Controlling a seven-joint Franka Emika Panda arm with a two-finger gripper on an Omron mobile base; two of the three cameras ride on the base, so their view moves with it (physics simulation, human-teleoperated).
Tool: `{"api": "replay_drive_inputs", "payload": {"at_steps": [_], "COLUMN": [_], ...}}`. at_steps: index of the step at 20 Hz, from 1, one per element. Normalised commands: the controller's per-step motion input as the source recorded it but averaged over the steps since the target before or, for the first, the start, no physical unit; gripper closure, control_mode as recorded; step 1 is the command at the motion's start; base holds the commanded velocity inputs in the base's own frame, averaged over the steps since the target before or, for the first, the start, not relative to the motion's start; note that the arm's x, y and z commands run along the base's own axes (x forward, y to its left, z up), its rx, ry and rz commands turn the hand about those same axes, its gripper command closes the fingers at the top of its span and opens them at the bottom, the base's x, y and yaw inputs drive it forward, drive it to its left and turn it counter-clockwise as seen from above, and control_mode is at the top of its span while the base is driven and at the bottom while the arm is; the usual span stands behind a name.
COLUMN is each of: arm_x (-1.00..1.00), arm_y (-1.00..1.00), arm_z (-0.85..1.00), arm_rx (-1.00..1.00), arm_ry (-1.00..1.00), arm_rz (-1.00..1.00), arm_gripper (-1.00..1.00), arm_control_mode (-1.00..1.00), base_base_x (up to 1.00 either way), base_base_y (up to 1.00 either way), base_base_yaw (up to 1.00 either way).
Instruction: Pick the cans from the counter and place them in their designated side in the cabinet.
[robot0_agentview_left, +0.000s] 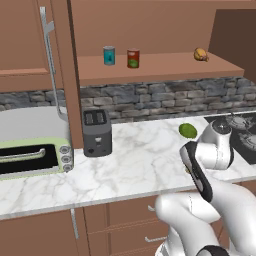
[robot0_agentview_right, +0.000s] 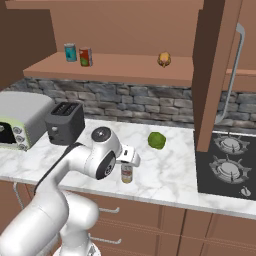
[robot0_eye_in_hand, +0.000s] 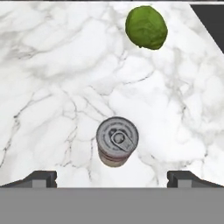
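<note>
Gripper (robot0_eye_in_hand: 112, 178) spread above can (robot0_eye_in_hand: 117, 141); bare counter (robot0_eye_in_hand: 52, 78) around.

Both base views looked forward and down from behind the arm, one at each side, sharing the bench (robot0_agentview_left: 125, 165) and shelf (robot0_agentview_right: 120, 67). The hand view looked straight down, close over the bench.

Even, soft rendered light fills all three views, bright and without a clear source. The marble desk (robot0_agentview_left: 125, 165) looks nearly washed out in the hand view, its grey veins pale. Shadows are faint: a dim one beneath the shelf (robot0_agentview_left: 165, 67). Edges are slightly blocky and soft, with no lens distortion or glare.
</note>
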Motion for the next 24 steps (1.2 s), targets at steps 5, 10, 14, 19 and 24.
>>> {"api": "replay_drive_inputs", "payload": {"at_steps": [5, 10, 14, 19, 24], "arm_x": [0.18, 0.14, 0.12, 0.12, 0.16], "arm_y": [-0.09, -0.09, -0.07, -0.04, -0.02], "arm_z": [-0.15, -0.15, -0.17, -0.17, -0.15], "arm_rx": [0.0, 0.0, 0.01, 0.01, 0.01], "arm_ry": [0.01, 0.02, 0.03, 0.04, 0.03], "arm_rz": [0.0, 0.0, 0.0, 0.0, 0.0], "arm_gripper": [-1.0, -1.0, -1.0, -1.0, -1.0], "arm_control_mode": [-1.0, -1.0, -1.0, -1.0, -1.0], "base_base_x": [0.0, 0.0, 0.0, 0.0, 0.0], "base_base_y": [0.0, 0.0, 0.0, 0.0, 0.0], "base_base_yaw": [0.0, 0.0, 0.0, 0.0, 0.0]}}
